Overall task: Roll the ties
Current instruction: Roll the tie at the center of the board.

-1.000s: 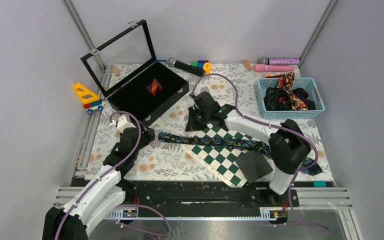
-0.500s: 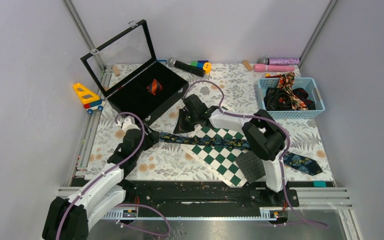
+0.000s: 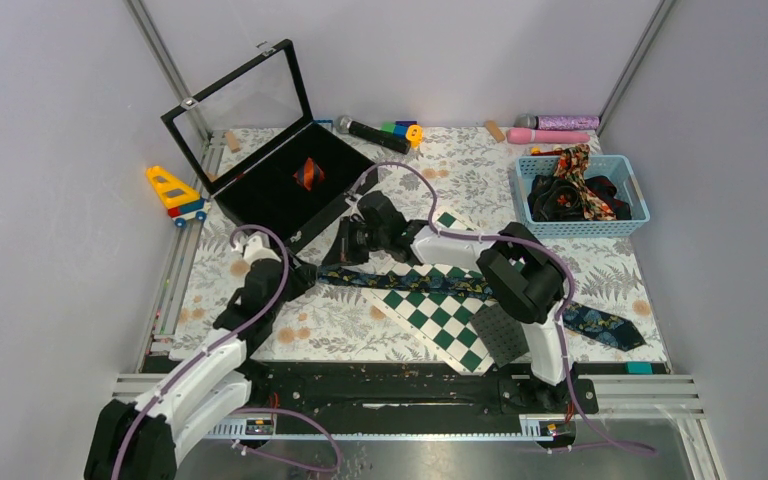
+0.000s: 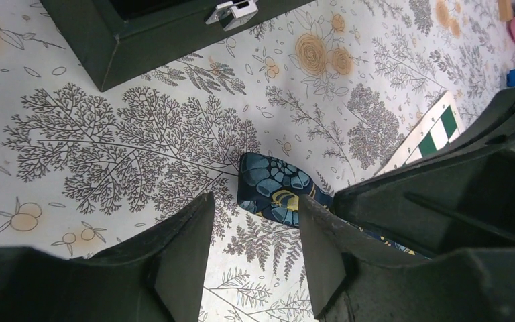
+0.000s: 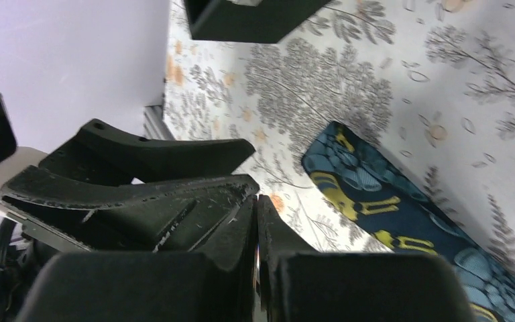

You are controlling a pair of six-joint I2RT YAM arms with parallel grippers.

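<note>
Right tool [image 3: 342, 246] moved left, tie [image 3: 438, 284] lying left-right

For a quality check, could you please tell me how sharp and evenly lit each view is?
Top external: sharp, evenly lit, soft shadows. Left wrist: floral tie crisp, left gripper dark in the foreground. Right wrist: tablecloth and tie slightly soft, right gripper dark.

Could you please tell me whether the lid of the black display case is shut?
No, the glass lid of the black case stands raised, leaving the inside open.
</note>
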